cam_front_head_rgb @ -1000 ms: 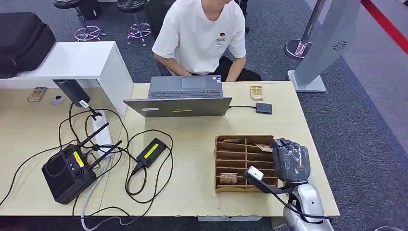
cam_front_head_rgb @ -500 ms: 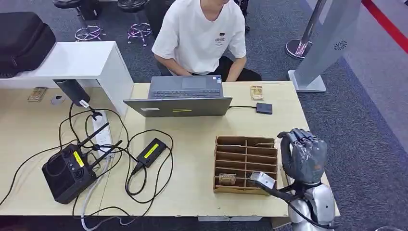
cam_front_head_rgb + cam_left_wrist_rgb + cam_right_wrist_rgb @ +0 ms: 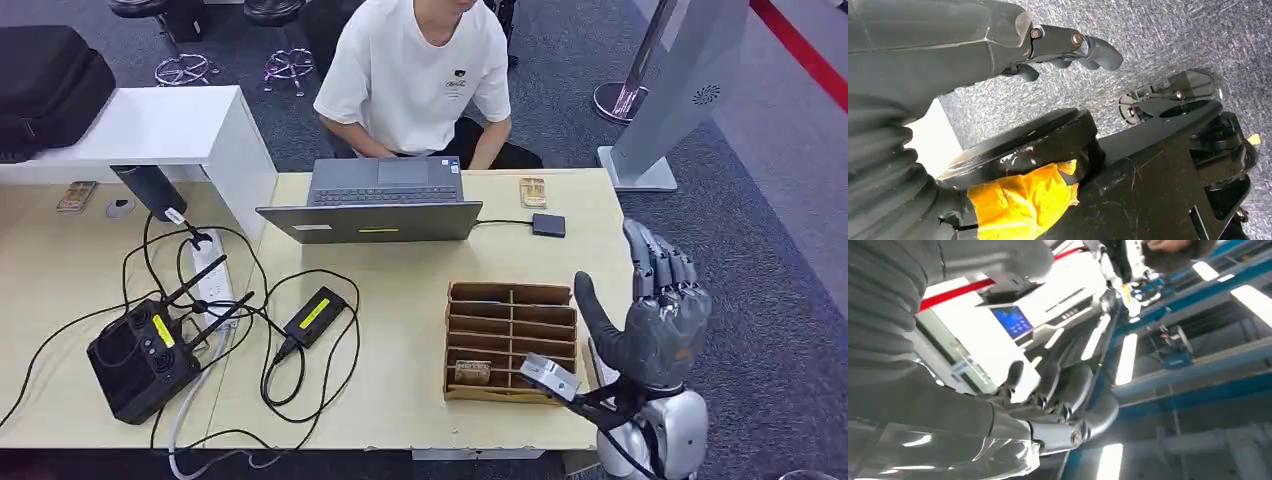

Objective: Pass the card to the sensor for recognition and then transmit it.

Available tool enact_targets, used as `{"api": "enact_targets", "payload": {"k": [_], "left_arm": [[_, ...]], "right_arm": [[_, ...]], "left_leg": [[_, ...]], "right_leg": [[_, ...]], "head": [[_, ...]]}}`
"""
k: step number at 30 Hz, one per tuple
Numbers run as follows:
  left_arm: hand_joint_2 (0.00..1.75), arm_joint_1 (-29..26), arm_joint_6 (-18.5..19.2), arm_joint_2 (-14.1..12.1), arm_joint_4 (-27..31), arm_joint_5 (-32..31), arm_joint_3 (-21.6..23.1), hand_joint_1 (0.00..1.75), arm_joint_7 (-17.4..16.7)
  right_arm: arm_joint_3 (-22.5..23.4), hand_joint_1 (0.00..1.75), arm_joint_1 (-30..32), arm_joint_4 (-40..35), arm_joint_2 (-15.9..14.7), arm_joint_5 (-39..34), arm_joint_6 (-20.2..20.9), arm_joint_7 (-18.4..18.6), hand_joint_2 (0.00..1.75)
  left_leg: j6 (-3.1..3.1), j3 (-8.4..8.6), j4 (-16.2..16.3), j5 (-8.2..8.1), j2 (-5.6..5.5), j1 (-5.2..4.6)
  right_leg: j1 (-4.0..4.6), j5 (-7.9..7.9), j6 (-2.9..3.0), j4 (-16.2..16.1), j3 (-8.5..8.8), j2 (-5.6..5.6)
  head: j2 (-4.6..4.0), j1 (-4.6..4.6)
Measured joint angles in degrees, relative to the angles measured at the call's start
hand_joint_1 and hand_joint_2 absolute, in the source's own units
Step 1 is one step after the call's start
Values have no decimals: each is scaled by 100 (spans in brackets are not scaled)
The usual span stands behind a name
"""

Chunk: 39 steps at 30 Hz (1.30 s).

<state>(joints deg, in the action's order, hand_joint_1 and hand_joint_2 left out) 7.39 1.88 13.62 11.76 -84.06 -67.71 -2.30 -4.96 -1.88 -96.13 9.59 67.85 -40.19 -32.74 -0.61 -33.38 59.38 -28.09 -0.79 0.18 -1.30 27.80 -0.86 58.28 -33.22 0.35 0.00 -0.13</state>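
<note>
— Right hand (image 3: 655,325)?
— Raised beside the cardboard divider tray (image 3: 510,340), fingers spread, holding nothing. Left hand (image 3: 998,45) hangs over carpet, fingers extended, empty.
— The card?
— One card (image 3: 474,371) sits in a near tray slot; the black sensor (image 3: 548,224) lies beyond, beside the laptop (image 3: 385,200).

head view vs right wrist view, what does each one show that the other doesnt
Head view alone: the table, the slotted box with a card, the laptop, the router and the carpet. Right wrist view alone: a blue screen on a white unit, and ceiling lights. Both: the right hand, raised with fingers apart, holding nothing, and a person.
</note>
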Motion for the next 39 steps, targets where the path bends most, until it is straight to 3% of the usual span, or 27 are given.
{"api": "enact_targets", "payload": {"k": [13,23,30,39], "left_arm": [[175,21,17,0,0,-66,0,0,-111],[175,23,33,0,0,-20,-2,0,-155],[175,25,31,0,0,-20,-2,0,-175],[175,37,50,0,0,-90,-2,0,-186]], "right_arm": [[-378,0,-98,736,-293,587,2,513,175],[-516,0,234,1001,-310,559,0,188,175],[-553,0,436,1023,-315,518,0,255,175],[-520,0,263,1480,-315,743,0,461,175]], "left_leg": [[0,-1,0,0,-1,0],[-2,-1,0,-2,-2,0],[-2,-1,-1,-2,-1,0],[-2,0,0,-2,-1,0]], "right_leg": [[0,0,0,0,0,-1],[0,1,0,0,-1,-2],[0,1,0,0,-1,-1],[0,1,0,0,0,-1]], "head": [[0,-2],[0,0],[0,0],[0,-2]]}}
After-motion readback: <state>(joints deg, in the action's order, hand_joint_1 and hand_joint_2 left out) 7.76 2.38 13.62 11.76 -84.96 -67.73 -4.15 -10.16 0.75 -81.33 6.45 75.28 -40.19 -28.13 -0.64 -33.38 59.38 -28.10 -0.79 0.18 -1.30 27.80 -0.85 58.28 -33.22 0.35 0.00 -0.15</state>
